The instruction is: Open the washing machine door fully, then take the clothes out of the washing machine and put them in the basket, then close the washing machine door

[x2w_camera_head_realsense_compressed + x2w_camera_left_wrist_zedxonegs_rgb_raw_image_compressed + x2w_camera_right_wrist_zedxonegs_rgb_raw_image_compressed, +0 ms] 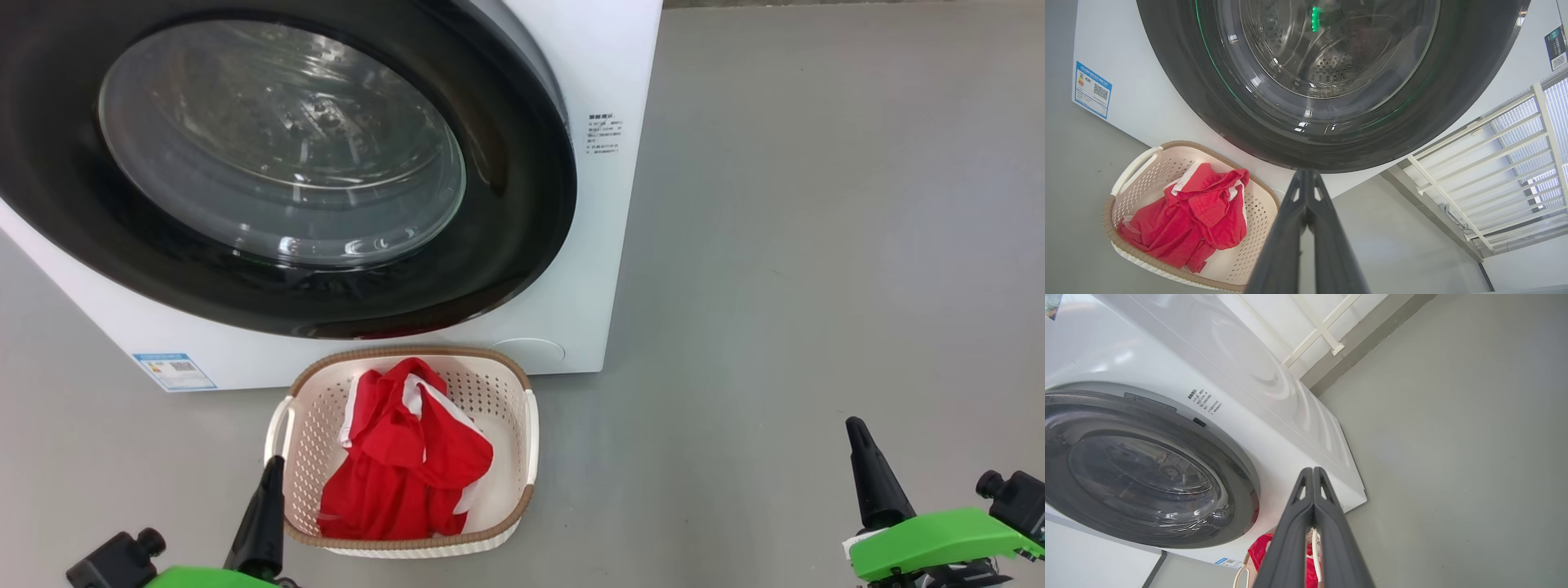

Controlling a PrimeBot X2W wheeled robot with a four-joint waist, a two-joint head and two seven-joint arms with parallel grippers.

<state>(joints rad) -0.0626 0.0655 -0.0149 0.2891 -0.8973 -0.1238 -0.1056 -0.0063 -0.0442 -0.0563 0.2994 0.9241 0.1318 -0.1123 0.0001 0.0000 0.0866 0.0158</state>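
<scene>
- Red clothes [404,457] lie heaped in the basket [498,392], lower centre of the head frame, on the floor [816,245] just in front of the machine [608,98].
- Door [510,245] fills the upper left. Its black rim looks flush to the white front in the head and right wrist frames, so I'd call it closed. The latch itself can't be seen.
- Through the glass the drum shows bare steel, with no red that I can make out.
- Left gripper [275,467]: lower left, fingers pressed together, holding nothing. The tip is just beside the basket's left handle; can't tell if it touches.
- Right gripper [855,426]: lower right, fingers also pressed together and empty, over bare floor, well apart from basket and machine.
- Step: all three parts look done, so you're at the end, with both arms low at the bottom edge.
- Next move, my call: nothing to grab. If you doubt the latch, give the rim a closed-finger push near its right edge in the head frame, square on, not on the glass.
- Mind the left arm if you move it; the tip could nudge the basket.
</scene>
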